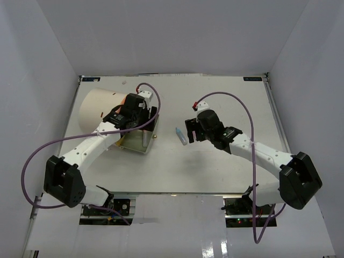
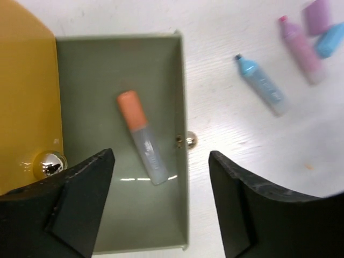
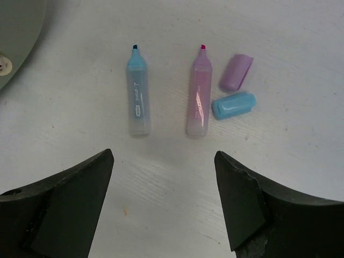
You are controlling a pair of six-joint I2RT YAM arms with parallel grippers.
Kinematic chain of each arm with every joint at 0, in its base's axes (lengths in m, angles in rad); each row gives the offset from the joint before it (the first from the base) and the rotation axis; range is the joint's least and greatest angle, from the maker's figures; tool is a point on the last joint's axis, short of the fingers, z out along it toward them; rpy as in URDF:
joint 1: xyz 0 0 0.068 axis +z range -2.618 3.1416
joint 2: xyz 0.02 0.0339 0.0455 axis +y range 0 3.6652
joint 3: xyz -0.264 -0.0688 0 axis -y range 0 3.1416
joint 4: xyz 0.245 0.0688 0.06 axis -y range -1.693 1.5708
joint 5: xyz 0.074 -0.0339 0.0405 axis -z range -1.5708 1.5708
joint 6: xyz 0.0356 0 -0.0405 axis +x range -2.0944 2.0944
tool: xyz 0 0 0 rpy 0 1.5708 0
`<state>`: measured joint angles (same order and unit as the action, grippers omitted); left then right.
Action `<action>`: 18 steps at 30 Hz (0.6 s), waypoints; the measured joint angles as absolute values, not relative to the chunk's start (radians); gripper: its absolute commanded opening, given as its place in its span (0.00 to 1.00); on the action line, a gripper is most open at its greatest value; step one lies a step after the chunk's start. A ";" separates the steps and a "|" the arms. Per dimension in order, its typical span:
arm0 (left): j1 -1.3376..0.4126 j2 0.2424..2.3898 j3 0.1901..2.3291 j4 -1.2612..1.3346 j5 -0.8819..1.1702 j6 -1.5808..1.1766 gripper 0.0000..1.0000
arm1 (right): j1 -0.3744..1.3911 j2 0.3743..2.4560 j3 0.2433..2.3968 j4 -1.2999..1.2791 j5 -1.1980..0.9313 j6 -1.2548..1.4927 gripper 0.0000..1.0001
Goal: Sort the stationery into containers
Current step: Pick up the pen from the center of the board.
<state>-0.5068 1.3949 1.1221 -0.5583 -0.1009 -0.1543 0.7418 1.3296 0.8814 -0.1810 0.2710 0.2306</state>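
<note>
The container, a cream cylinder (image 1: 99,110) with an orange face (image 2: 27,107), lies at the left with one drawer (image 2: 183,97) pulled out. An orange-capped highlighter (image 2: 142,137) lies inside that drawer. My left gripper (image 2: 161,204) is open and empty above the drawer; it also shows in the top view (image 1: 138,124). On the table lie an uncapped blue highlighter (image 3: 138,91), an uncapped pink highlighter (image 3: 199,91), a purple cap (image 3: 236,72) and a blue cap (image 3: 233,105). My right gripper (image 3: 164,199) is open and empty, just short of them.
Brass knobs show on the orange face (image 2: 49,163) and on the drawer front (image 2: 189,141). The drawer's corner shows at the right wrist view's upper left (image 3: 19,32). White walls enclose the table (image 1: 215,172) on three sides.
</note>
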 measured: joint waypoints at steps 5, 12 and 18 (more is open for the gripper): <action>-0.507 1.283 1.175 -0.557 -0.001 -0.214 0.89 | 0.755 1.462 0.963 -0.192 0.234 0.190 0.73; -0.507 1.120 1.176 -0.547 0.081 -0.322 0.96 | 0.781 1.632 1.038 -0.232 0.200 0.163 0.62; -0.507 1.016 1.143 -0.546 0.101 -0.379 0.97 | 0.796 1.721 1.044 -0.243 0.175 0.153 0.57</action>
